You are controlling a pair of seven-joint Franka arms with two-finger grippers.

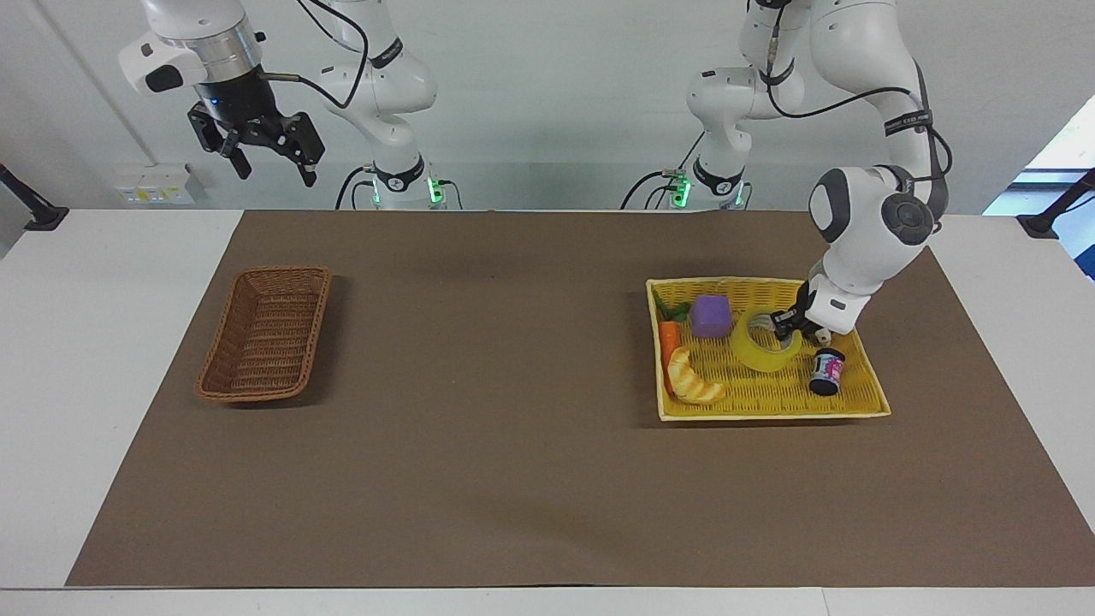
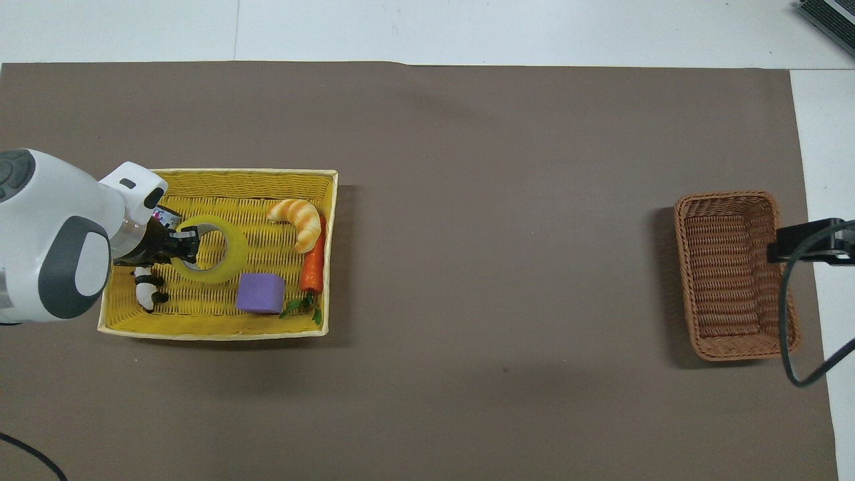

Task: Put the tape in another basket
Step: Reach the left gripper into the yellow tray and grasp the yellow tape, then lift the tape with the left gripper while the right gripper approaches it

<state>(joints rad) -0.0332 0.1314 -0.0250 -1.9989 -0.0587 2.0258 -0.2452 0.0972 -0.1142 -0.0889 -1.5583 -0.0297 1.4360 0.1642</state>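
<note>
Facing view: the left pincer (image 1: 785, 322) sits right of centre in the frame, clamped on the wall of the tape (image 1: 764, 343), one finger inside the ring and one outside. The roll is tilted, its gripped edge raised above the floor of the yellow basket (image 1: 862, 363); whether its lower edge rests on the weave I cannot tell. So the lift-out appears to be under way. The next move calls for a clean rise over the yellow rim, clear of the purple cube (image 1: 712, 316) and the small jar (image 1: 826, 371) that flank the roll, then a long carry over the surface (image 1: 513, 385) to the brown wicker basket (image 1: 267, 334) at the frame's left. The right pincer (image 1: 267, 147) waits at upper left, held high with its fingers spread wide, above the table edge.

Overhead view: the tape (image 2: 212, 248) shows at the left of the frame as a ring inside the yellow basket (image 2: 220, 175), with the left pincer (image 2: 179, 247) gripping its rim. The arm's white wrist covers the basket's corner and most of the jar. The wicker basket (image 2: 731, 274) lies at the right edge of the frame. Only the dark pincer and cable of the right arm enter there; the rest is cut off.
</note>
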